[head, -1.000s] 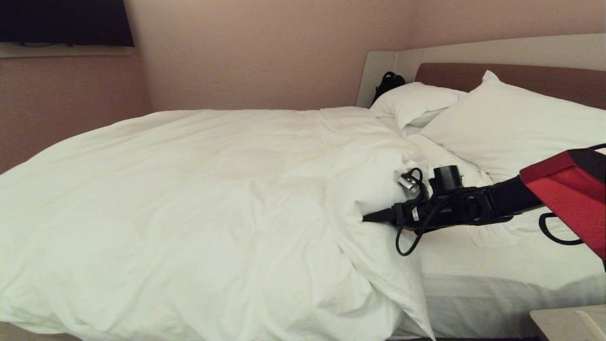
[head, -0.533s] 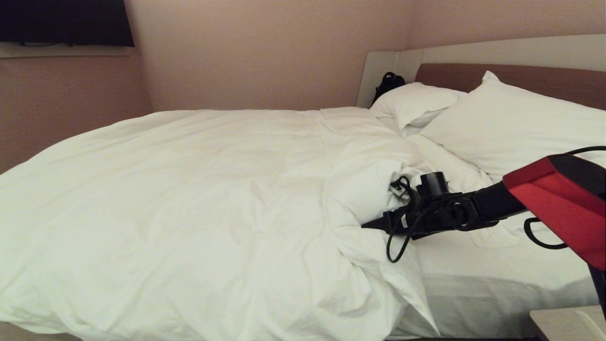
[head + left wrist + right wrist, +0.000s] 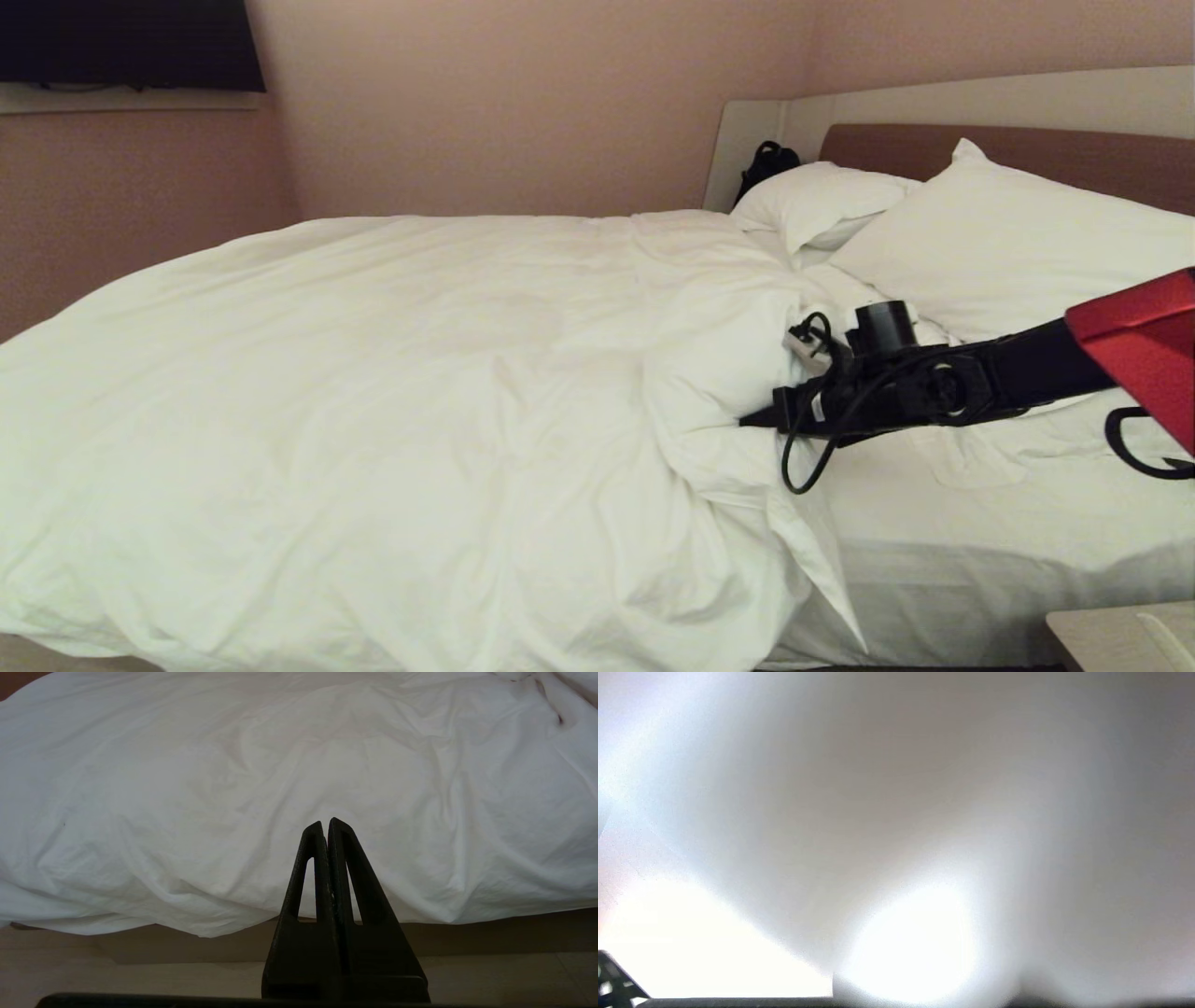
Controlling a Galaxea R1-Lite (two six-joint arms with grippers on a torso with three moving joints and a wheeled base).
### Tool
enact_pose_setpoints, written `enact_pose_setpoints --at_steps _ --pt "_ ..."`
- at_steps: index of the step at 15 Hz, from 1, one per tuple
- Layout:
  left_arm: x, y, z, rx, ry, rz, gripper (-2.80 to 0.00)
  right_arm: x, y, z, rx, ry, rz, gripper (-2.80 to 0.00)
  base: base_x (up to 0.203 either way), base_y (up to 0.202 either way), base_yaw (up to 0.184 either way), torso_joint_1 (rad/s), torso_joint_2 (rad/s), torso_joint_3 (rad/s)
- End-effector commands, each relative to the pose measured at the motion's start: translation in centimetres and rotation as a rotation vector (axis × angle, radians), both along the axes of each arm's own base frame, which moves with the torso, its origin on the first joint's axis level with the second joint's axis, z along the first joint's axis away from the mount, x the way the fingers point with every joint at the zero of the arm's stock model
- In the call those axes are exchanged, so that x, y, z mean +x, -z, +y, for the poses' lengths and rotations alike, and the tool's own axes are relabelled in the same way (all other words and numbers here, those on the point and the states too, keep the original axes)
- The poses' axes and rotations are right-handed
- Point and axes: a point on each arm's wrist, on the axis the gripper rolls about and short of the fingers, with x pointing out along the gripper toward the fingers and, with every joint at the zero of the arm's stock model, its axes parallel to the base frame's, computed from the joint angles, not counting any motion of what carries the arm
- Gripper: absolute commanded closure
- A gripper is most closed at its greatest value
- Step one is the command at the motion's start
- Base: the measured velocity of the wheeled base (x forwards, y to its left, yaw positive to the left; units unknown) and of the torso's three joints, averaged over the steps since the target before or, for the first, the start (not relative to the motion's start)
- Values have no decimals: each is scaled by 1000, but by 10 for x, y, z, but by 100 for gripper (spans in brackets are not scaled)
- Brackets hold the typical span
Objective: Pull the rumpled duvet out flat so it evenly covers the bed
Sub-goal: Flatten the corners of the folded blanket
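Observation:
The white puffy duvet (image 3: 373, 373) lies over the left and middle of the bed (image 3: 934, 103). Its edge toward the pillows is bunched into a thick fold (image 3: 719, 373), leaving bare sheet (image 3: 980, 523) on the right. My right gripper (image 3: 752, 420) reaches in from the right, its tip pushed into that fold. In the right wrist view white duvet cloth (image 3: 896, 812) fills everything and hides the gripper. My left gripper (image 3: 325, 822) is shut and empty, hanging low in front of the duvet's overhanging side (image 3: 280, 765).
Two white pillows (image 3: 1008, 243) (image 3: 822, 201) lean on the headboard. A black bag (image 3: 766, 163) sits behind the far pillow. A bedside table corner (image 3: 1120, 635) shows at the lower right. A dark screen (image 3: 131, 42) hangs on the wall. Beige floor (image 3: 140, 980) lies below the duvet's hem.
The right arm dipped into the fold, then rose and drew back a little to the right; the bunched duvet edge shifted with it. The left gripper is unchanged.

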Motion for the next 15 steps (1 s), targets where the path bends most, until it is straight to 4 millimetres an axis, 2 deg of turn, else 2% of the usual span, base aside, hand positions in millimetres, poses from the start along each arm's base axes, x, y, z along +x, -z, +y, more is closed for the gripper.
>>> enact_pose_setpoints --at_steps 1,4,9,15 --pt "0 0 0 -1 0 0 0 -20 -40 -4 10 -3 -36 0 0 0 0 0 0 0" --pt "0 0 0 0 0 0 0 -49 -81 -10 13 -1 -50 0 0 0 0 0 0 0" --pt "0 0 0 1 0 0 0 -90 -125 -20 -55 96 -88 0 0 0 0 0 0 0" --pt "0 0 0 -1 0 0 0 -115 -142 -15 -114 140 -101 0 0 0 0 0 0 0"
